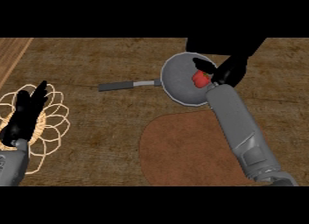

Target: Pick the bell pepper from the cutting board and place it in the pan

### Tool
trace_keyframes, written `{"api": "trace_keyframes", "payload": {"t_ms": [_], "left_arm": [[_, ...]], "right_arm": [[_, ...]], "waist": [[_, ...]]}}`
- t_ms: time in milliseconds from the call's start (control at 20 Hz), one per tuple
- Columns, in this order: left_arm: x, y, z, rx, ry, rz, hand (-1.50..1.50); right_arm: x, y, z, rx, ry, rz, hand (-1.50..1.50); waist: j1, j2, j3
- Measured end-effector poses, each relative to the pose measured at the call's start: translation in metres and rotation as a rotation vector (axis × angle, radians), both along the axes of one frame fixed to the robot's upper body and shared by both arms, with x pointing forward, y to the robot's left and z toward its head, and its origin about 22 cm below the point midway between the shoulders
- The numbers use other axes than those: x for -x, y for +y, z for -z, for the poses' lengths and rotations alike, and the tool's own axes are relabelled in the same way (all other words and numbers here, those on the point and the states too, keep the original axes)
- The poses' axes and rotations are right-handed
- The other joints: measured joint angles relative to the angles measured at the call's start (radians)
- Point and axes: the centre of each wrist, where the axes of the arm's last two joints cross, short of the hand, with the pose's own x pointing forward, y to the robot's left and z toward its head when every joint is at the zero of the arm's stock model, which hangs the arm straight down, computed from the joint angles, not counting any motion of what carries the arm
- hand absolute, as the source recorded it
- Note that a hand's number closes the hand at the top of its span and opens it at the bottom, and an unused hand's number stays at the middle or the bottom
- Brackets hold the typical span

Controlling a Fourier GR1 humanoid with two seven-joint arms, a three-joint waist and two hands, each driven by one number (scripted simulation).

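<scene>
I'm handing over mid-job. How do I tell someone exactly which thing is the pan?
Start at the brown, rounded cutting board at the lower middle of the counter, then go up along the right forearm. Just past the board lies the pan, a grey round dish with a thin handle sticking out to the left. It is the only grey round thing, with the red bell pepper over it at the right robot hand.

Counter top point(105, 61): brown, mottled surface filling most of the view.
Wire basket point(53, 120): pale, petal-shaped loops, lying on the counter top at its left side.
Wood strip point(5, 57): lighter planking, running along the counter top's left edge, beyond the wire basket.
</scene>
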Motion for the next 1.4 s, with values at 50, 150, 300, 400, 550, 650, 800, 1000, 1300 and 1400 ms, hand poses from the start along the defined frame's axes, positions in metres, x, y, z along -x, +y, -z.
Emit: {"api": "trace_keyframes", "payload": {"t_ms": [50, 150, 300, 400, 550, 650, 800, 1000, 1300, 1400], "left_arm": [[0.003, -0.001, 0.001, 0.004, 0.004, -0.004, 0.00], [0.007, 0.005, 0.004, 0.000, 0.011, -0.020, 0.00], [0.013, 0.012, 0.003, -0.003, 0.021, -0.041, 0.00], [0.017, 0.015, 0.005, 0.000, 0.026, -0.054, 0.00], [0.024, 0.024, 0.008, -0.007, 0.038, -0.082, 0.00], [0.029, 0.028, 0.009, -0.011, 0.041, -0.095, 0.00], [0.035, 0.028, 0.014, -0.010, 0.042, -0.112, 0.00], [0.036, 0.032, 0.011, -0.005, 0.043, -0.130, 0.00], [0.042, 0.031, 0.015, -0.004, 0.045, -0.131, 0.00], [0.039, 0.032, 0.015, -0.003, 0.043, -0.128, 0.00]], "right_arm": [[0.001, -0.003, 0.002, -0.008, -0.008, 0.019, -1.50], [0.004, -0.007, 0.008, -0.017, -0.020, 0.050, -1.50], [0.010, -0.011, 0.014, -0.037, -0.041, 0.085, -1.50], [0.018, -0.019, 0.021, -0.044, -0.064, 0.108, -1.50], [0.034, -0.025, 0.030, -0.048, -0.091, 0.118, -1.50], [0.048, -0.029, 0.035, -0.059, -0.104, 0.120, -1.50], [0.076, -0.033, 0.045, -0.069, -0.114, 0.108, -1.50], [0.120, -0.038, 0.053, -0.083, -0.119, 0.084, -1.50], [0.202, -0.054, 0.050, -0.087, -0.104, 0.072, -1.50], [0.230, -0.059, 0.041, -0.083, -0.105, 0.066, -1.50]], "waist": [[-0.005, -0.003, 0.000], [-0.021, -0.010, -0.001], [-0.042, -0.021, -0.002], [-0.058, -0.027, -0.002], [-0.082, -0.037, -0.003], [-0.095, -0.043, -0.004], [-0.112, -0.048, -0.005], [-0.130, -0.051, -0.006], [-0.135, -0.047, -0.006], [-0.131, -0.044, -0.006]]}}
